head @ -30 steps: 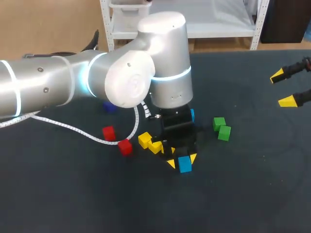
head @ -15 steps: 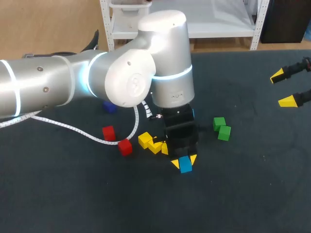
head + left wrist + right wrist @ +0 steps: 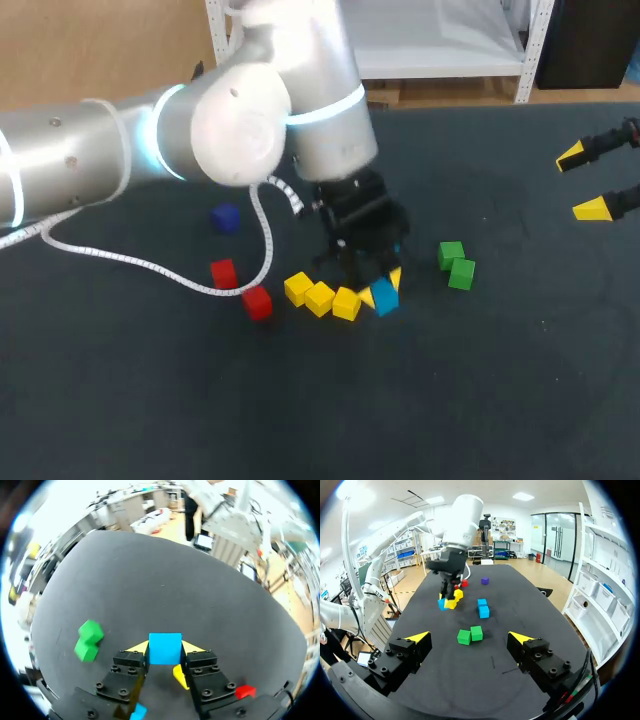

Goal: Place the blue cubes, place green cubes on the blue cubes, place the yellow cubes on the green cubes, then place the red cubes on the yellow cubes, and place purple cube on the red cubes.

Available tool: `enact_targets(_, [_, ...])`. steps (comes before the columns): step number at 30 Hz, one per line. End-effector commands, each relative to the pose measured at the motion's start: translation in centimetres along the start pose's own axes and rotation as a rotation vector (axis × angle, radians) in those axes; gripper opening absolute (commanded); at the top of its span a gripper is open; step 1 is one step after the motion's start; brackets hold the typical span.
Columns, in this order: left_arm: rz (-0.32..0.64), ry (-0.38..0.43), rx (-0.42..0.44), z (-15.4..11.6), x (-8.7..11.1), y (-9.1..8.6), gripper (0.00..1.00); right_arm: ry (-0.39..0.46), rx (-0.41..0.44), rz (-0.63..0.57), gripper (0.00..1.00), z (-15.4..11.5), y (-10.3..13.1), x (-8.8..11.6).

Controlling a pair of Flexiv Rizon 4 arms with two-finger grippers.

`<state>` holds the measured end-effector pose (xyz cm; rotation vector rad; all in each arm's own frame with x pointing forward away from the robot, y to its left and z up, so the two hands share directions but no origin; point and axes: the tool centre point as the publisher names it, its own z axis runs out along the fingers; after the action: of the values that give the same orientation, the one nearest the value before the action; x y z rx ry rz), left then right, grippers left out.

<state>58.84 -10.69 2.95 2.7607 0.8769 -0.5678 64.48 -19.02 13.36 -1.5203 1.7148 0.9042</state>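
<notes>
From above, the left claw (image 3: 382, 286) was shut narrow on a blue cube (image 3: 385, 300), which sat tilted between the fingers. The cube hung beside the green pair (image 3: 461, 273), on the side toward the left arm (image 3: 90, 170). That put it between the pair and a row of three yellow cubes (image 3: 320, 298), close against the nearest of them. The right claw (image 3: 582, 182) stood wide and empty, well apart from the green pair on the opposite side. Two red cubes (image 3: 223, 272) and the purple cube (image 3: 225, 217) lay farther from the green pair than the yellow row did. The left arm covered the cloth behind its claw, and only a little of the other blue cubes showed here.

From the left wrist, the blue cube (image 3: 165, 648) filled the gap between the yellow tips, a flat face against each. The green pair (image 3: 89, 640) lay off to one side of the claw, with bare table (image 3: 165, 590) ahead. A yellow cube showed beneath the fingers, so I judged the blue one to be off the cloth.

Only the right wrist fully showed the two other blue cubes (image 3: 483, 611), touching each other just beyond the green pair (image 3: 464, 637). The held cube (image 3: 441, 604) was off to their side, over by the yellow ones. I judged that the coming move turned on carrying it across to those two, and the left arm was much the nearer.
</notes>
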Motion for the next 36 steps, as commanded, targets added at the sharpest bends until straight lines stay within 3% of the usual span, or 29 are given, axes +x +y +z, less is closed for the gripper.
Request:
enact_targets(1, [-0.339,-0.005,-0.163,-2.2,1.2,0.1,0.0,-0.001,0.0,-0.001,1.0,0.1,-0.1,0.0])
enact_targets(6, [-0.462,0.015,-0.249,-4.3,2.8,0.2,0.0,-0.001,0.0,-0.001,1.0,0.1,-0.1,0.0])
enact_targets(14, [-0.604,0.095,-0.285,-6.6,4.8,-0.8,0.0,-0.001,0.0,-0.001,1.0,0.1,-0.1,0.0])
enact_targets(21, [-0.91,0.1,-0.357,-7.7,7.5,-0.9,0.0,-0.001,0.0,-0.001,1.0,0.1,-0.1,0.0])
enact_targets(26, [-1.037,0.109,-0.378,-6.9,8.8,-0.2,0.0,-0.001,0.0,-0.001,1.0,0.1,-0.1,0.0])
enact_targets(36, [-1.114,0.123,-0.368,-5.0,10.2,1.1,0.0,-0.001,0.0,-0.001,1.0,0.1,-0.1,0.0])
